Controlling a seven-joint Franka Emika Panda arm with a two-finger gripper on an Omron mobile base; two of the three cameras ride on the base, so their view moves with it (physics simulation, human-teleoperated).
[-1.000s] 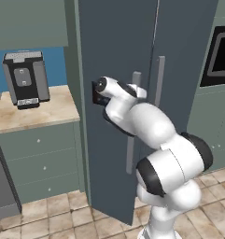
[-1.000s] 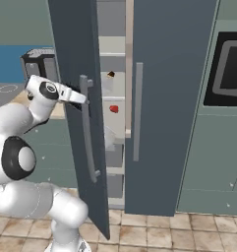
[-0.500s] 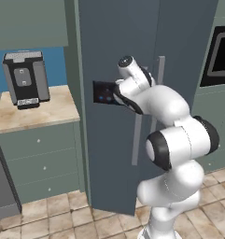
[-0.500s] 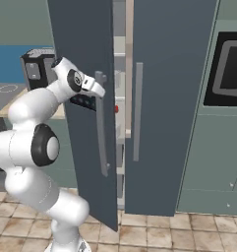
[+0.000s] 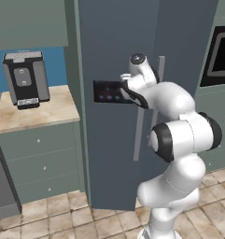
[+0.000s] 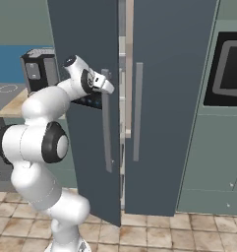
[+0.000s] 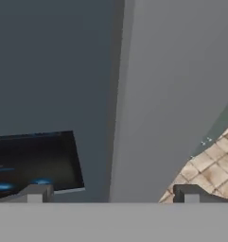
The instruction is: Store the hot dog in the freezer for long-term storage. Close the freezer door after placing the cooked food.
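Note:
The freezer point(image 6: 169, 98) stands tall and dark blue-grey, with its right door shut. The freezer door point(image 5: 109, 46) point(image 6: 85, 39) on the left is almost shut, and a thin pale slit point(image 6: 123, 98) remains between the two doors. My gripper point(image 5: 124, 91) point(image 6: 108, 86) point(image 7: 113, 194) is open and empty. It rests against the door's outer face, beside the black lit control panel point(image 5: 107, 91) point(image 7: 35, 160) and at the upper part of the grey bar handle point(image 6: 106, 128). The hot dog is hidden behind the door.
A black coffee machine point(image 5: 25, 77) point(image 6: 39, 69) stands on the tan counter point(image 5: 34, 114) left of the freezer, above grey-green drawers point(image 5: 39, 154). A built-in oven point(image 5: 221, 56) point(image 6: 228, 69) sits in the cabinets to the right. Tiled floor point(image 6: 164, 231) lies below.
The freezer door has swung far toward shut with my hand against its face. The wide gap showing shelves and a red item has narrowed to a slit.

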